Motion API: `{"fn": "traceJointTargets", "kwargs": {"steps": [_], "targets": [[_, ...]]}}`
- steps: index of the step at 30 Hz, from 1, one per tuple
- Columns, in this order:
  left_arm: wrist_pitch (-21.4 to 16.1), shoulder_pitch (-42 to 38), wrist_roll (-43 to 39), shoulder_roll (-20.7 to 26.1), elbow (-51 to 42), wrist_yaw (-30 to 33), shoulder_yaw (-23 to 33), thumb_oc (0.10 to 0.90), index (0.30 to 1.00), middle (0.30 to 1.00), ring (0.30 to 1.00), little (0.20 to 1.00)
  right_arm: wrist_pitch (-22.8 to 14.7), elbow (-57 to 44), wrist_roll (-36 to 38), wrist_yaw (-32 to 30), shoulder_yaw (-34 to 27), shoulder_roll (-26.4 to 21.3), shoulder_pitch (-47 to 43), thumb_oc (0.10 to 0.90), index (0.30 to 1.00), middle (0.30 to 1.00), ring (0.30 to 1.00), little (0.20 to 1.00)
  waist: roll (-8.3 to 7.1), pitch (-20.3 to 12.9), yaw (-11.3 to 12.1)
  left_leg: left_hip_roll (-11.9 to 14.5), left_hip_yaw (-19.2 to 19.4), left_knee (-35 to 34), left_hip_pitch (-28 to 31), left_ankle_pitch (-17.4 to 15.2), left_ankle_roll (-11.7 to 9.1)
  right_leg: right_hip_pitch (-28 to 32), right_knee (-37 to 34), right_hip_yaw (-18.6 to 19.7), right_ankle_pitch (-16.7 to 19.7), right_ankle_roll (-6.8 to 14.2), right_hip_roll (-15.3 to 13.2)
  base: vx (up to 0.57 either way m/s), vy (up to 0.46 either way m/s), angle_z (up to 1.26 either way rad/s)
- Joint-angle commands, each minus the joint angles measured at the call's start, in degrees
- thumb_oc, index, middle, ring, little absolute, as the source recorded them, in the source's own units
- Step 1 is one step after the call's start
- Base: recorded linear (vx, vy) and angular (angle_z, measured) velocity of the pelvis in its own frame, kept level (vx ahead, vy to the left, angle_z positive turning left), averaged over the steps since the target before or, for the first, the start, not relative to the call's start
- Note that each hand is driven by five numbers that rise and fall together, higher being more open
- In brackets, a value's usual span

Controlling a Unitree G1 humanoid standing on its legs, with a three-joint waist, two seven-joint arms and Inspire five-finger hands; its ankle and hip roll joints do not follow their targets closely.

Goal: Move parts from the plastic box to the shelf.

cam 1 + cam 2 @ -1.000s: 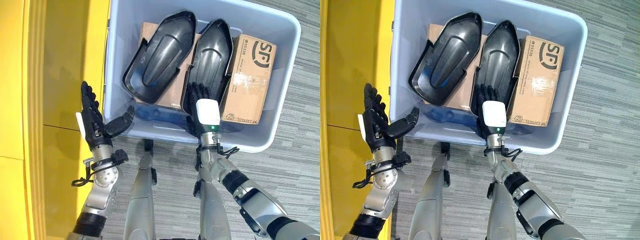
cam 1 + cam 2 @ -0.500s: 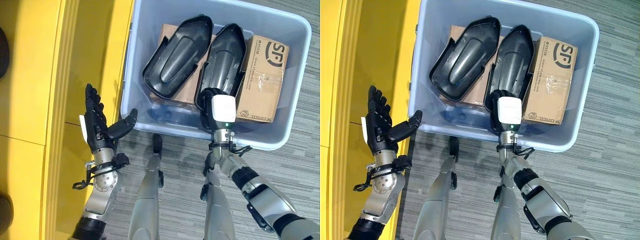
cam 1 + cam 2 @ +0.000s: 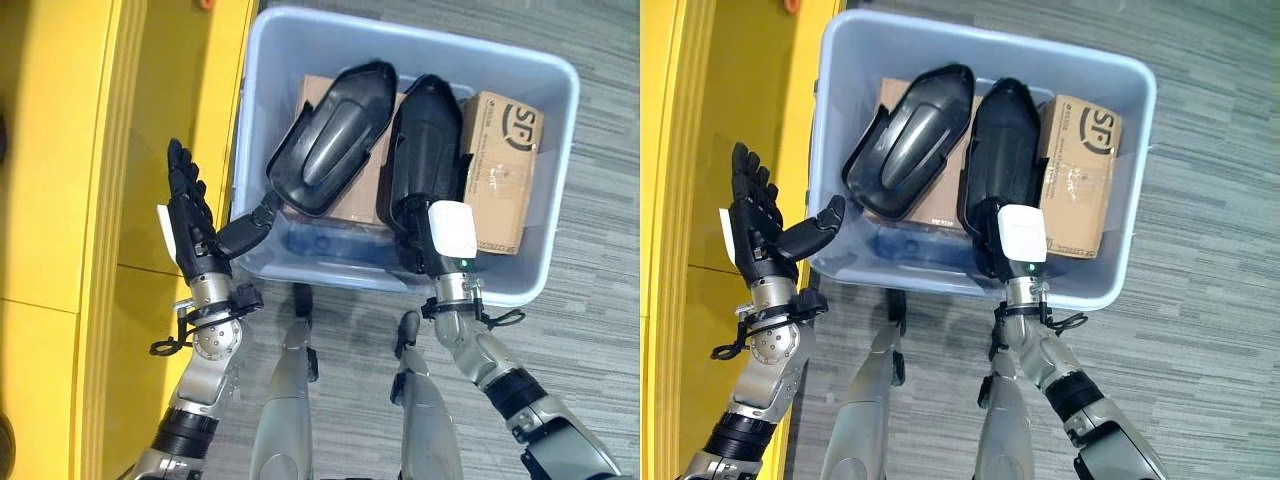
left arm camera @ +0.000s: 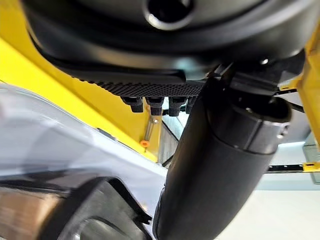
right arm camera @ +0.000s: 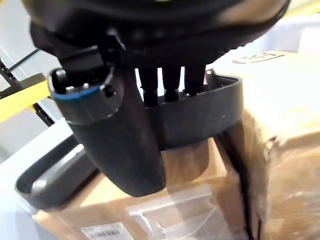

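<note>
You see two silver-grey arms built of rounded metal segments, each with black bands near the elbow. The left hand (image 3: 192, 228) is dark and ribbed, with a small white tag along its outer edge and a round silver wrist joint below it. The right hand (image 3: 430, 245) is dark too — its back carries a white rounded cover with a small green light at the wrist end. Up close, the thumb (image 5: 117, 145) is a smooth black shell with a blue-rimmed joint.
</note>
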Motion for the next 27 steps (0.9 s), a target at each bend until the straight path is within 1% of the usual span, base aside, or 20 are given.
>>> {"fn": "traceJointTargets", "kwargs": {"steps": [1,4,6,7,8,9,10,11,13,14,15,16,17,19,21,22,27], "targets": [[-3.8,-1.2,2.5,1.2,-4.5,0.7,3.5,0.900,1.000,1.000,1.000,1.000,-2.5,-6.6,4.3,-0.3,-3.8,-2.8,0.8,0.400,0.300,0.300,0.300,0.300,-0.88,1.0,0.3,3.5,-0.4,4.4,3.4,-7.6,-2.2,9.9,3.6,-0.8,-11.6,-1.5,0.0,-0.02,-0.028,-0.07],[-3.6,-0.8,1.9,0.8,-4.5,0.2,3.5,0.900,1.000,1.000,1.000,1.000,-3.4,-9.6,6.1,0.4,-4.9,-2.5,1.2,0.400,0.300,0.300,0.300,0.300,-0.84,0.3,0.2,3.8,0.0,4.0,5.9,-7.5,-2.3,12.1,3.2,-0.8,-11.7,-1.5,-0.2,0.00,-0.030,-0.12],[-3.5,-0.5,2.1,0.9,-4.6,0.1,3.4,0.900,1.000,1.000,1.000,1.000,-3.5,-10.3,6.3,0.5,-5.0,-2.6,1.4,0.400,0.300,0.300,0.300,0.300,-0.75,-0.3,0.2,3.9,0.1,3.8,6.4,-7.5,-2.4,12.5,3.1,-0.8,-11.6,-1.5,-0.2,0.02,-0.027,-0.08],[-3.2,-0.3,2.3,1.0,-4.7,-0.3,3.3,0.900,1.000,1.000,1.000,1.000,-4.3,-11.8,7.1,0.7,-5.5,-2.5,1.4,0.400,0.300,0.300,0.300,0.300,-0.72,-1.0,0.1,3.9,0.4,3.6,7.5,-7.8,-2.5,13.2,3.0,-0.7,-11.9,-1.5,-0.3,0.01,-0.023,-0.05],[-3.3,0.1,2.2,0.9,-4.7,-0.4,3.4,0.900,1.000,1.000,1.000,1.000,-4.4,-13.0,7.2,1.0,-5.9,-2.7,1.7,0.400,0.300,0.300,0.300,0.300,-0.60,-1.6,0.1,4.0,0.4,3.3,7.9,-7.5,-2.5,13.4,2.8,-0.5,-11.6,-1.5,-0.3,0.04,-0.063,-0.05],[-6.0,7.5,0.0,2.5,-10.4,-3.9,7.7,0.900,1.000,1.000,1.000,1.000,-5.8,-17.2,7.8,0.9,-8.9,-4.3,3.4,0.400,0.300,0.300,0.300,0.300,0.16,-2.5,1.2,3.8,0.3,3.0,9.1,-7.5,-2.6,14.8,2.6,-0.8,-12.0,-1.5,-0.4,0.02,-0.043,-0.06],[-5.8,8.1,-0.1,2.5,-11.0,-4.2,7.9,0.900,1.000,1.000,1.000,1.000,-5.7,-17.5,7.9,1.1,-8.8,-4.3,3.8,0.400,0.300,0.300,0.300,0.300,0.17,-2.7,1.1,3.9,0.3,2.8,9.1,-7.2,-2.6,14.8,2.5,-0.8,-11.7,-1.5,-0.4,0.04,-0.057,-0.07],[-6.9,11.0,-2.3,3.5,-16.0,-4.9,11.6,0.900,1.000,1.000,1.000,1.000,-6.3,-18.9,7.9,2.4,-10.3,-5.5,4.4,0.400,0.300,0.300,0.300,0.300,0.79,-3.5,1.8,3.6,-0.1,2.4,9.6,-7.1,-2.6,15.6,2.2,-1.1,-11.8,-1.5,-0.4,0.02,-0.023,-0.03],[-7.6,13.0,-7.2,4.1,-17.6,-6.8,16.4,0.900,1.000,1.000,1.000,1.000,-7.1,-20.6,9.8,5.7,-10.7,-5.9,4.2,0.400,0.300,0.300,0.300,0.300,1.30,-4.9,2.1,3.7,0.0,1.6,11.0,-6.8,-2.8,16.7,1.9,-1.1,-11.9,-1.5,-0.6,0.03,-0.038,0.00],[-7.8,13.5,-8.8,3.7,-17.2,-7.2,17.2,0.900,1.000,1.000,1.000,1.000,-7.2,-20.4,11.0,6.4,-10.8,-5.6,4.6,0.400,0.300,0.300,0.300,0.300,1.46,-5.7,2.2,3.7,0.1,1.3,11.5,-6.6,-2.9,17.1,1.7,-1.3,-11.9,-1.5,-0.6,0.04,-0.053,0.04],[-6.9,13.9,-11.0,2.3,-16.1,-8.3,17.8,0.900,1.000,1.000,1.000,1.000,-7.6,-22.2,12.5,9.0,-11.8,-5.9,5.8,0.400,0.300,0.300,0.300,0.300,1.56,-7.1,2.0,3.9,0.4,0.7,12.9,-6.6,-2.9,17.8,1.6,-1.2,-12.0,-1.5,-0.6,0.03,-0.037,0.05],[-6.9,13.9,-11.1,2.2,-16.1,-8.4,17.8,0.900,1.000,1.000,1.000,1.000,-7.5,-22.4,12.6,9.1,-11.9,-6.0,5.9,0.400,0.300,0.300,0.300,0.300,1.60,-7.0,2.1,3.9,0.4,0.6,13.1,-6.6,-3.0,17.9,1.5,-1.2,-12.0,-1.5,-0.6,0.04,-0.063,0.05],[-6.3,14.3,-12.5,1.3,-15.2,-9.6,17.1,0.900,1.000,1.000,1.000,1.000,-8.3,-23.9,14.2,10.2,-13.0,-6.0,7.0,0.400,0.300,0.300,0.300,0.300,1.67,-8.3,1.7,4.1,0.7,0.2,14.2,-6.4,-3.0,18.7,1.5,-1.1,-12.1,-1.6,-0.5,0.02,-0.052,0.05],[-5.7,14.8,-14.0,0.6,-14.8,-11.2,16.6,0.900,1.000,1.000,1.000,1.000,-8.9,-25.6,15.6,11.4,-13.7,-6.0,7.9,0.400,0.300,0.300,0.300,0.300,1.80,-9.4,1.4,4.5,1.1,-0.1,15.6,-6.5,-3.1,19.7,1.5,-0.7,-12.3,-1.7,-0.4,0.03,-0.052,-0.02],[-5.5,15.1,-14.7,0.3,-14.3,-11.7,16.3,0.900,1.000,1.000,1.000,1.000,-9.3,-26.4,16.5,12.0,-14.1,-5.9,8.6,0.400,0.300,0.300,0.300,0.300,1.88,-9.9,1.2,4.7,1.3,-0.1,16.3,-6.5,-3.2,20.2,1.7,-0.7,-12.4,-1.7,-0.3,0.01,-0.056,-0.11],[-4.7,15.7,-15.5,-0.2,-14.0,-12.9,15.8,0.900,1.000,1.000,1.000,1.000,-9.7,-27.3,17.3,13.0,-14.5,-5.8,9.4,0.400,0.300,0.300,0.300,0.300,1.98,-11.1,0.7,5.2,1.5,-0.1,17.5,-6.6,-3.3,21.0,2.0,-0.4,-12.8,-1.8,-0.2,0.02,-0.094,-0.09],[-3.1,17.6,-16.1,-0.4,-12.0,-14.9,15.6,0.900,1.000,1.000,1.000,1.000,-10.8,-29.5,19.9,15.0,-15.8,-5.7,12.4,0.400,0.300,0.300,0.300,0.300,2.33,-14.1,-0.2,6.2,2.1,-1.1,21.1,-6.4,-3.8,23.2,2.9,0.5,-14.1,-2.3,0.8,0.01,-0.082,-0.08]]}}
